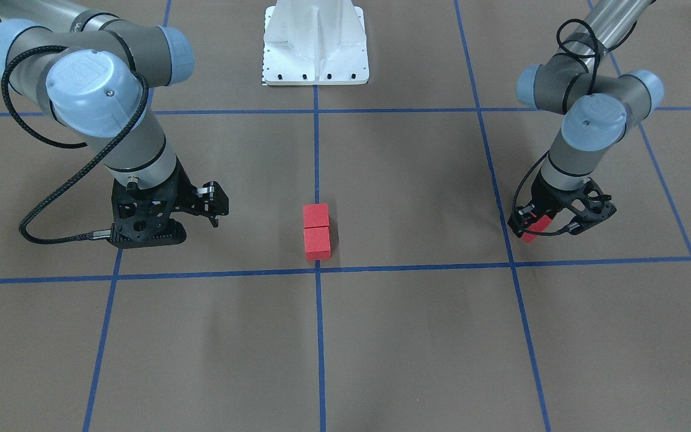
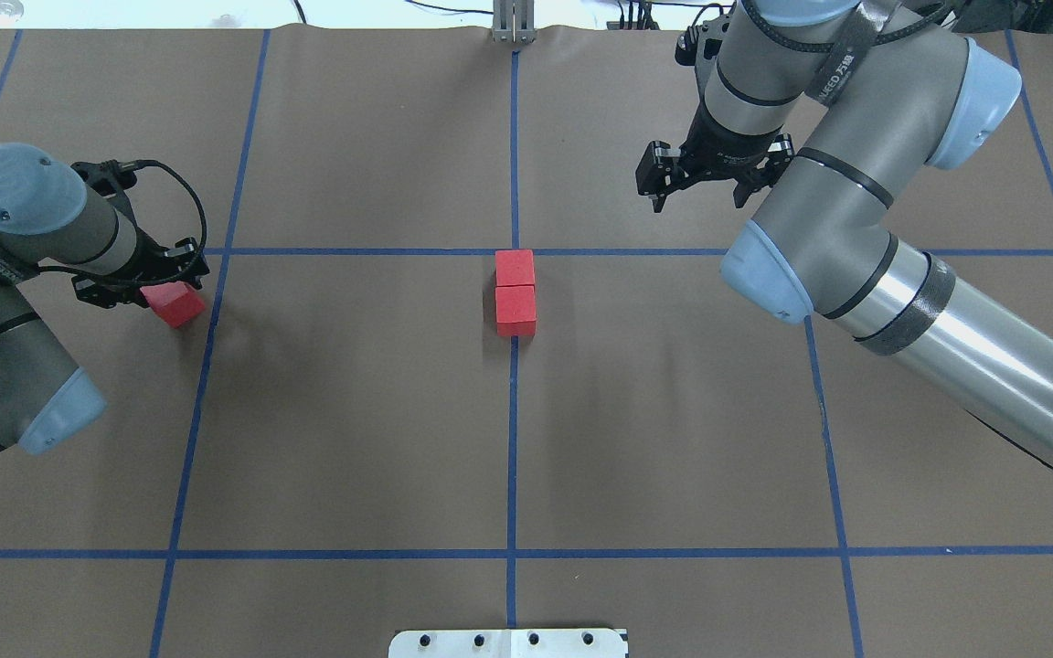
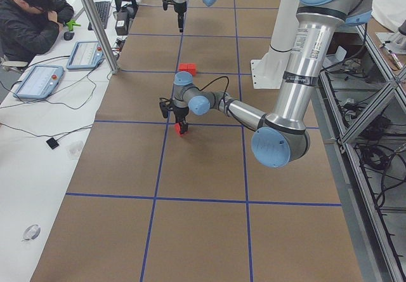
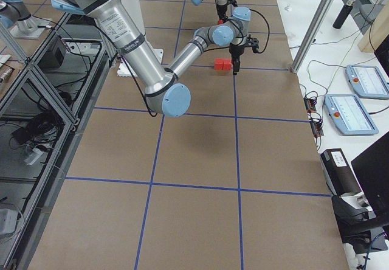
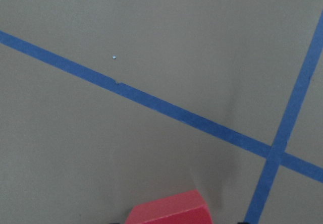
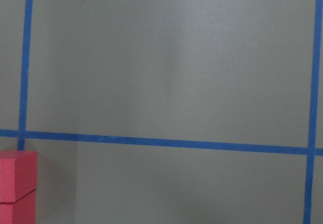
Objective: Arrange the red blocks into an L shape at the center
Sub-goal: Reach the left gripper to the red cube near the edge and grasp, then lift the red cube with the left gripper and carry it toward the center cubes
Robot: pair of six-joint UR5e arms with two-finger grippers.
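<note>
Two red blocks (image 2: 515,291) lie touching in a row along the vertical tape line, just on my side of the center crossing (image 2: 515,251); they also show in the front view (image 1: 316,231) and at the lower left of the right wrist view (image 6: 15,188). My left gripper (image 2: 170,297) is closing on the third red block (image 2: 177,306), tilted, at the table's left, about one grid square from the center. That block also shows in the front view (image 1: 536,229) and the left wrist view (image 5: 169,209). My right gripper (image 2: 705,187) is open and empty, beyond and to the right of the pair.
The white robot base plate (image 2: 508,642) sits at the near edge. Blue tape lines divide the brown surface into squares. A seated operator (image 3: 35,18) and control tablets (image 3: 38,79) are beside the table's far long edge.
</note>
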